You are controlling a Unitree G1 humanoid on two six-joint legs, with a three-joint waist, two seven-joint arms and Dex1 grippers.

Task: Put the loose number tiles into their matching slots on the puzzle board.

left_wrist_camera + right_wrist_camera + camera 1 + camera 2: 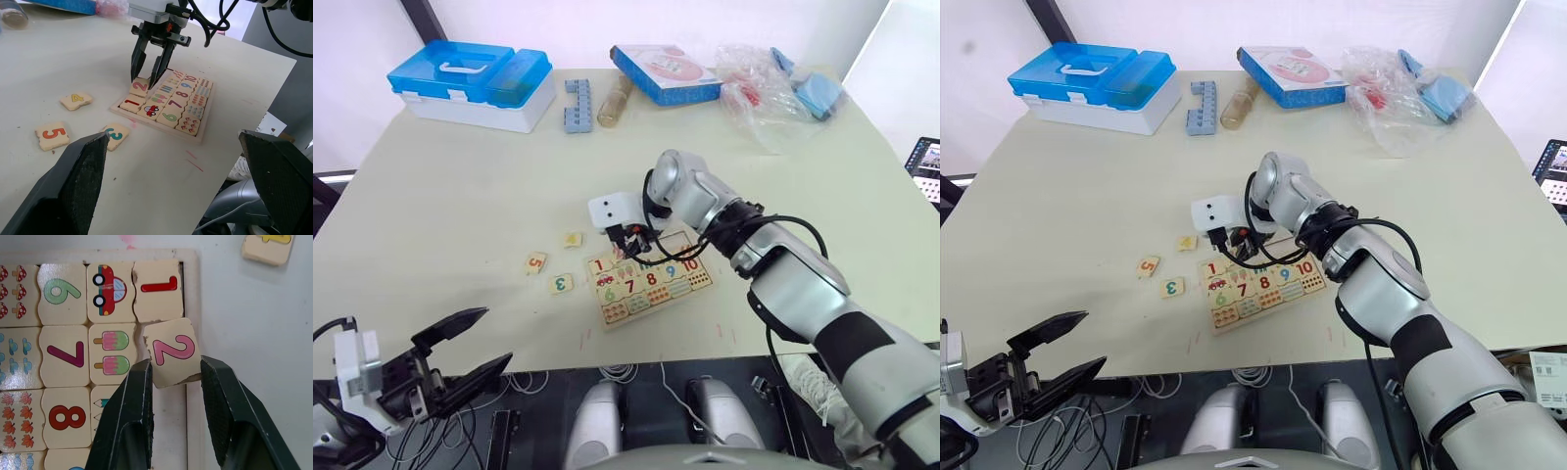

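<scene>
The puzzle board (98, 255) lies near the table's front edge, with a red 1 tile (157, 290) seated in its top row. My right gripper (625, 243) is shut on the 2 tile (171, 351), which sits tilted over the slot beside the 1 and overlaps the board's rim. Left of the board, loose on the table, lie the yellow 4 (572, 239), the red 5 (536, 262) and the green 3 (562, 284). My left gripper (497, 335) hangs open and empty off the table's front left, well short of the tiles.
At the table's back stand a blue-lidded white box (475, 83), a grey toothed block (578, 106), a small jar (615, 101), a blue-edged box with a pink picture (666, 73) and a clear plastic bag (769, 93). A screen (928, 166) shows at the right.
</scene>
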